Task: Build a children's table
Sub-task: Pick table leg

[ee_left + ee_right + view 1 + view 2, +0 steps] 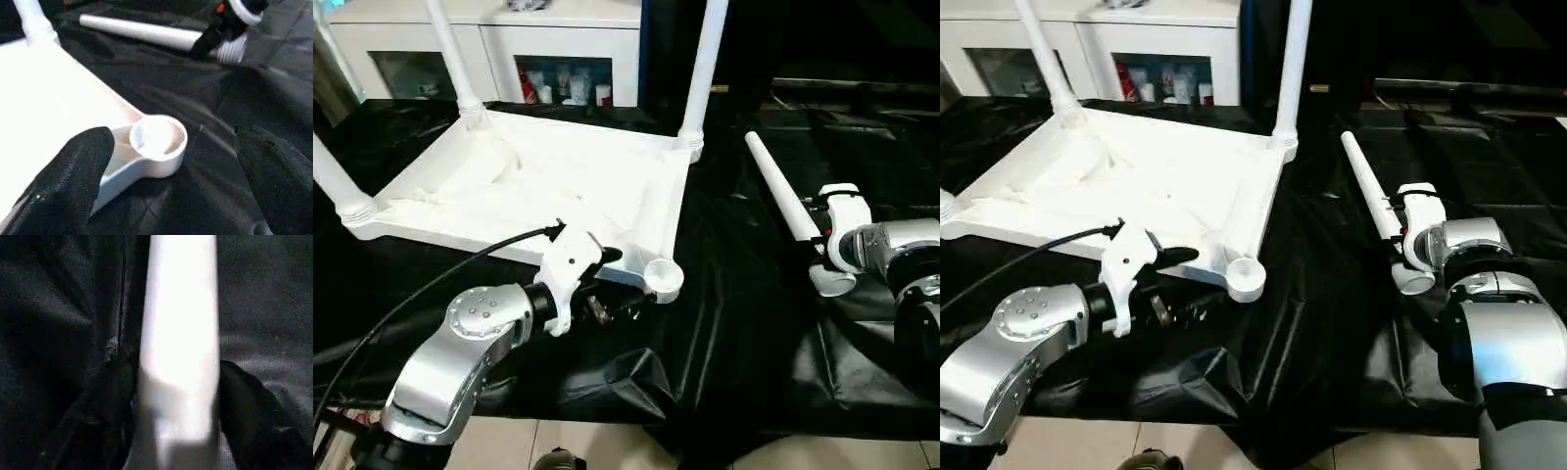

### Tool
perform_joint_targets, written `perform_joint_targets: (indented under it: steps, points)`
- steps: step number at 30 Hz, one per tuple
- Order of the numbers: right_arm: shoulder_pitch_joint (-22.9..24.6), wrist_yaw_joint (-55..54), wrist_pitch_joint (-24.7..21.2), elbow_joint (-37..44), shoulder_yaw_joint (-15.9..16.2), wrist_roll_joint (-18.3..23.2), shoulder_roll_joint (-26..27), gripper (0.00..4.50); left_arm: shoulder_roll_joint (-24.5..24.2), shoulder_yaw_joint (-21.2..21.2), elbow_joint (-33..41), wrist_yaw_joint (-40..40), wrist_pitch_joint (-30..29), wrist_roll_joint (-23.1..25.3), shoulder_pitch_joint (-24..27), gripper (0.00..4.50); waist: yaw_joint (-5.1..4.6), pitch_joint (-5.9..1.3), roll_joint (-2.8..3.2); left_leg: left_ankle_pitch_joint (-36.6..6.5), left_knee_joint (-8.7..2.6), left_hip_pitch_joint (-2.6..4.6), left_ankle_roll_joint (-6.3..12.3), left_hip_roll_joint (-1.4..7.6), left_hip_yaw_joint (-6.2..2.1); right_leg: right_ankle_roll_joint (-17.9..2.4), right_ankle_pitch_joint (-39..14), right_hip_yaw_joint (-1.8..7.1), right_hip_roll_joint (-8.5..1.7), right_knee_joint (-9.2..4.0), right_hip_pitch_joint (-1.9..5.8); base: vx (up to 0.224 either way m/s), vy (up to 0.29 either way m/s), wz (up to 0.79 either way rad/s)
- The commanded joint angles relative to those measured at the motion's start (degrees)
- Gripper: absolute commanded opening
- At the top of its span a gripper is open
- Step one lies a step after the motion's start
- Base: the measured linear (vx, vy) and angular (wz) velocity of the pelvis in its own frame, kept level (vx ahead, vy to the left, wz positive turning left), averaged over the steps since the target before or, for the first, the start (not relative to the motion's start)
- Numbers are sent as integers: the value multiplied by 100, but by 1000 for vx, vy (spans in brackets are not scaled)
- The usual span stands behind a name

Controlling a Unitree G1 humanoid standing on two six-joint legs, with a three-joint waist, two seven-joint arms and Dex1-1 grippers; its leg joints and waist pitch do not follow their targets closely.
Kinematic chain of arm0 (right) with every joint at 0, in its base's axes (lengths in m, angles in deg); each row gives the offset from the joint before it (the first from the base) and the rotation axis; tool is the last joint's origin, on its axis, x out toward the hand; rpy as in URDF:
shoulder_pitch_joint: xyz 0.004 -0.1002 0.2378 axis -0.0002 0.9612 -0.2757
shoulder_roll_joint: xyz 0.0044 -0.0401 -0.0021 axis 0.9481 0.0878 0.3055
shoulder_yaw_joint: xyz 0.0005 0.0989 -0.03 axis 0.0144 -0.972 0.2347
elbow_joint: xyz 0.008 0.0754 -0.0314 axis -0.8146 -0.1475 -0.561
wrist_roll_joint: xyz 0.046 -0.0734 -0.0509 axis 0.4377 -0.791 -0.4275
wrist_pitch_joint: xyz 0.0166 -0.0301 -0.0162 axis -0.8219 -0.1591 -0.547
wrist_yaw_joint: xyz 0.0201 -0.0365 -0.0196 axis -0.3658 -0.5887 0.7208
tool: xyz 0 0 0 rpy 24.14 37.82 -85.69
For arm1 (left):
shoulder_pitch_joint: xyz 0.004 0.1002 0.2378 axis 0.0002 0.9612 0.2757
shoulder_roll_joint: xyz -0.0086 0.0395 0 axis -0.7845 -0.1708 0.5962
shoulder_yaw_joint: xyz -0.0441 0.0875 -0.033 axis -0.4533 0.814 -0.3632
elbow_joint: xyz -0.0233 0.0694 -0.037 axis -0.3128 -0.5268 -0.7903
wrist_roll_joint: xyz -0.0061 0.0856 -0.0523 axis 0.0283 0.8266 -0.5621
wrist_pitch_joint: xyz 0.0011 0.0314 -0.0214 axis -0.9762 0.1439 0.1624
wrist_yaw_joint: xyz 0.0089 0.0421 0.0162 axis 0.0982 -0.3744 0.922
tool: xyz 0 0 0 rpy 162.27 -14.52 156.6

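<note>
The children's table's white tabletop (538, 186) lies upside down on the black cloth, with three white legs standing in its corner sockets: far left (450, 54), far right (705, 59) and near left (333, 176). The near right socket (663, 277) is empty. My left gripper (166, 181) is open, with the socket's round cup between its two black fingers (73, 176). A loose leg (783, 206) lies on the cloth to the right. My right gripper (177, 377) is shut on it near its threaded end, a finger pressed against each side.
The black cloth (724, 323) hangs over the work table's near edge above a tiled floor (558, 446). A white cabinet (558, 39) with glass doors stands behind. A black cable (431, 284) runs along my left forearm.
</note>
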Motion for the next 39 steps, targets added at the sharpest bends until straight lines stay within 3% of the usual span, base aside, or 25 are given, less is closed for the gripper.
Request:
perform_joint_targets:
  steps: [1, 6, 8, 9, 11, 13, 14, 15, 16, 17, 20, 21, 22, 23, 26, 29, 30, 31, 32, 33, 34, 36, 37, 38, 39]
  points:
    - [-82, -102, 58, -87, -105, 14, -101, 261, 63, 48, -97, 11, 109, -45, -41, 450, 30, -424, -149, -1246, -367, 63, 141, 239, -42, -1192, -1918, 284, -365, -331, 332, 0, 0, 0]
    - [-16, -210, 66, -97, -317, 186, -135, 204, 249, 4, -406, -241, 323, 77, -243, 450, 48, -441, -108, -1395, -351, 58, 78, 225, -54, -1064, -2135, 270, -357, -351, 327, 0, 0, 0]
    - [22, -222, 86, -96, -420, 265, -152, 198, 301, 66, -597, -434, 723, 322, -333, 450, 52, -442, -81, -1496, -356, 63, 57, 228, -70, -1025, -2197, 262, -356, -352, 325, 0, 0, 0]
    - [31, -218, 83, -95, -434, 277, -152, 195, 297, 79, -610, -443, 651, 328, -353, 450, 43, -432, -97, -1548, -362, 60, 68, 226, -68, -977, -2244, 259, -346, -384, 319, 0, 0, 0]
    - [88, -198, 77, -94, -492, 329, -148, 191, 268, 148, -670, -473, 302, 358, -463, 450, 56, -446, 10, -1624, -357, 71, 4, 229, -86, -1011, -2144, 256, -347, -344, 321, 0, 0, 0]
    - [137, -202, 70, -93, -546, 367, -141, 189, 315, 135, -744, -490, 399, 369, -515, 450, 58, -460, -11, -1615, -355, 67, 19, 225, -83, -1059, -2026, 252, -341, -345, 330, 0, 0, 0]
    - [186, -224, 104, -85, -625, 423, -138, 188, 359, 120, -807, -494, 458, 361, -547, 450, 66, -466, 101, -1649, -347, 68, 3, 223, -89, -1105, -1918, 251, -338, -344, 330, 0, 0, 0]
    - [216, -241, 130, -79, -680, 463, -137, 188, 389, 109, -853, -495, 486, 350, -573, 450, 65, -471, 59, -1661, -339, 72, 8, 218, -82, -1148, -1812, 246, -332, -348, 337, 0, 0, 0]
    - [239, -212, 180, -57, -738, 521, -136, 188, 410, 104, -913, -495, 473, 341, -625, 450, 78, -477, 110, -1696, -340, 73, 16, 215, -92, -1184, -1779, 238, -330, -327, 341, 0, 0, 0]
    - [253, -174, 262, -29, -819, 599, -137, 188, 440, 99, -997, -519, 466, 329, -697, 450, 69, -476, 87, -1726, -341, 76, 26, 218, -85, -1187, -1784, 235, -329, -346, 339, 0, 0, 0]
    - [263, -110, 557, 65, -1157, 916, -139, 188, 568, 56, -1213, -605, 543, 301, -864, 450, 72, -488, 80, -1736, -327, 74, 71, 200, -86, -1173, -1882, 219, -338, -350, 360, 0, 0, 0]
    - [318, -33, 920, 218, -1474, 1227, -113, 188, 710, 6, -1327, -716, 563, 280, -988, 450, 64, -478, 97, -1732, -324, 67, 125, 207, -64, -1138, -1926, 226, -349, -388, 353, 0, 0, 0]
    - [318, -33, 920, 218, -1474, 1227, -113, 188, 710, 6, -1327, -716, 563, 280, -988, 450, 68, -505, 84, -1689, -312, 80, 145, 203, -78, -1125, -1931, 213, -342, -364, 355, 0, 0, 0]
    - [422, 33, 1194, 442, -1891, 1623, -61, 188, 941, -68, -1483, -889, 609, 250, -1178, 450, 64, -516, 104, -1595, -307, 52, 175, 196, -82, -1134, -1860, 209, -347, -349, 378, 0, 0, 0]
    - [584, 109, 1108, 690, -2200, 1941, 38, 188, 1191, -144, -1614, -1008, 709, 173, -1348, 450, 94, -523, 114, -1354, -273, 50, 350, 182, -50, -1132, -1804, 206, -328, -376, 366, 0, 0, 0]
    - [1334, 1178, 848, 2228, -2485, 2709, 554, 188, 1537, -194, -1786, -970, 696, -83, -1586, 450, 135, -548, 119, -1116, -262, 17, 538, 192, -47, -1050, -1632, 195, -330, -356, 400, 0, 0, 0]
    - [1334, 1178, 848, 2228, -2485, 2709, 554, 188, 1537, -194, -1786, -970, 696, -83, -1586, 450, 142, -551, 115, -1056, -263, 2, 591, 196, -52, -1022, -1585, 186, -322, -359, 399, 0, 0, 0]
    - [2145, 1671, 253, 3957, -2315, 3317, 974, 187, 1688, -172, -1874, -945, 682, -161, -1725, 450, 158, -554, 135, -891, -259, 23, 671, 202, -46, -1031, -1510, 179, -289, -390, 366, 0, 0, 0]
    - [2394, 1754, 115, 4474, -2221, 3489, 1087, 187, 1734, -169, -1899, -947, 679, -182, -1766, 450, 185, -547, 134, -889, -250, 39, 700, 203, -42, -960, -1516, 197, -287, -385, 352, 0, 0, 0]
    - [2756, 1919, -176, 5227, -2064, 3846, 1193, 187, 1869, -249, -1910, -990, 603, -311, -1834, 450, 221, -592, 127, -731, -270, 17, 728, 247, -84, -954, -1438, 196, -320, -328, 392, 0, 0, 0]
    - [3082, 2076, -336, 5856, -1884, 4185, 1235, 187, 2023, -376, -1927, -1063, 499, -475, -1907, 450, 246, -581, 135, -683, -271, 26, 751, 247, -76, -914, -1450, 196, -301, -362, 374, 0, 0, 0]
    - [3352, 2218, -505, 6371, -1722, 4491, 1247, 187, 2170, -507, -1951, -1140, 404, -633, -1982, 450, 291, -584, 137, -785, -280, 39, 678, 277, -83, -946, -1648, 197, -327, -369, 350, 0, 0, 0]
    - [3529, 2305, -601, 6684, -1601, 4672, 1232, 187, 2255, -579, -1987, -1195, 366, -707, -2044, 450, 330, -536, 130, -1005, -302, 54, 543, 263, -72, -778, -2168, 199, -341, -444, 332, 0, 0, 0]
    - [3635, 2368, -630, 6850, -1514, 4756, 1210, 187, 2296, -600, -2016, -1206, 377, -731, -2093, 450, 327, -515, 127, -1124, -317, 66, 503, 266, -71, -716, -2390, 196, -345, -484, 307, 0, 0, 0]
    - [3741, 2419, -769, 7053, -1525, 4869, 1234, 187, 2350, -623, -2041, -1193, 379, -794, -2142, 450, 313, -485, 92, -1298, -338, 72, 399, 236, -76, -518, -2792, 181, -348, -538, 304, 0, 0, 0]
